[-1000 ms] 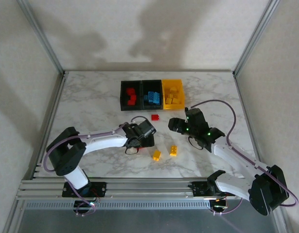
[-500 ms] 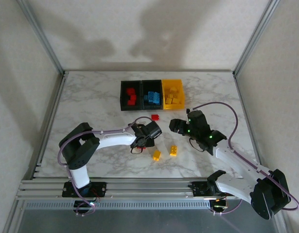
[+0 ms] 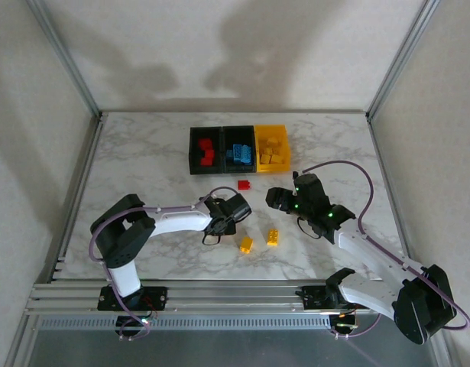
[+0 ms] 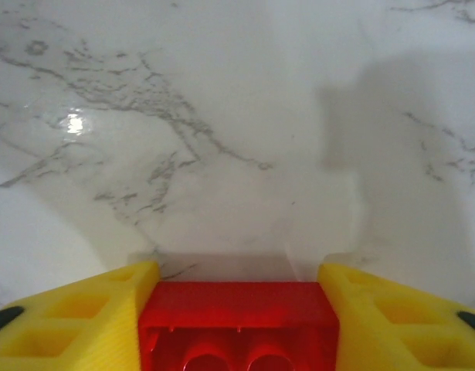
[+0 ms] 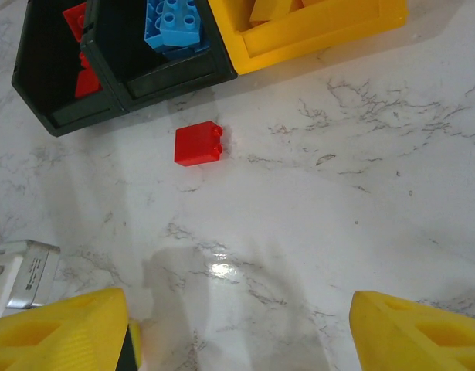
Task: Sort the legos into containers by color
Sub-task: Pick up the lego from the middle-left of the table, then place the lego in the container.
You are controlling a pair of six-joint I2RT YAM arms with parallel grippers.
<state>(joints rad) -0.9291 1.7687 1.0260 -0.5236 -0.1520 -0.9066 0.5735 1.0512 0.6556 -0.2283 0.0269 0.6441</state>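
Spreading across the overhead view, the marble table [image 3: 143, 168] lay between pale walls [image 3: 219, 46] and a metal frame [image 3: 66, 57]. The containers [image 3: 238, 149] sat at upper centre, their tops cropped in the right wrist view, holding sorted legos [image 3: 238, 155] in red, blue and yellow. The left gripper [image 4: 237, 290] pinched a red lego [image 4: 239, 321], its lower part cut off. The right gripper [image 5: 237, 325] gaped wide, fingertips cropped. A loose red lego [image 5: 198, 144] lay just below the containers; two yellow legos [image 3: 246, 244] lay at lower centre.

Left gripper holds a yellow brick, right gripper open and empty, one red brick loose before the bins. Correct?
No: the left wrist view shows the left gripper holds a red brick, not a yellow one. The right gripper is open and empty; one loose red brick lies before the bins.
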